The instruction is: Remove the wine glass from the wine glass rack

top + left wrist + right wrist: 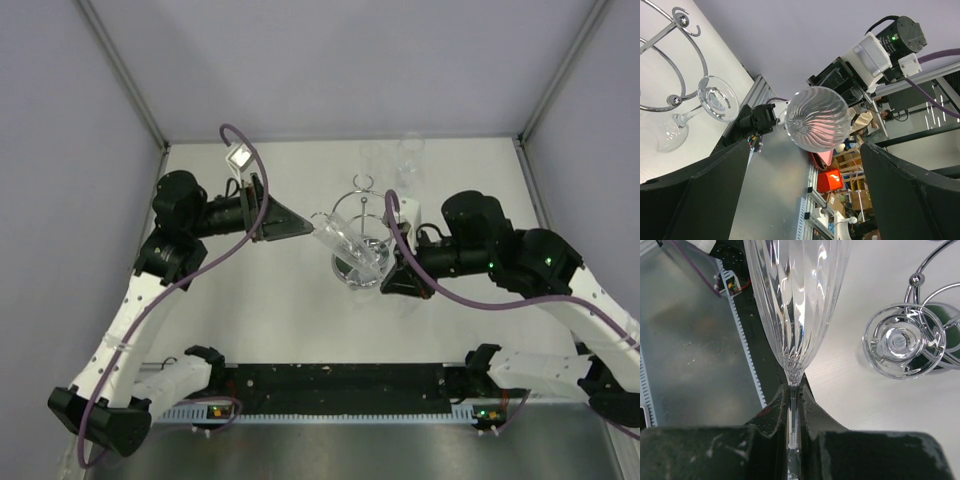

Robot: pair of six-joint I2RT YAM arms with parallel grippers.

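My right gripper (794,390) is shut on the thin stem of a ribbed clear wine glass (797,295). In the top view the wine glass (345,238) lies tilted over the rack's mirrored base, with its bowl pointing left. The left gripper (305,228) sits just left of the bowl. Seen from the left wrist, the bowl (816,118) shows end-on ahead of the wide-open fingers (715,190), not touching them. The chrome wine glass rack (363,200) stands mid-table. A second glass hangs on it by its foot (903,340).
The hanging second glass (675,131) and the rack's hoops (687,45) are at the left of the left wrist view. Faint clear glasses (408,155) stand by the back wall. A black rail (340,380) runs along the near edge.
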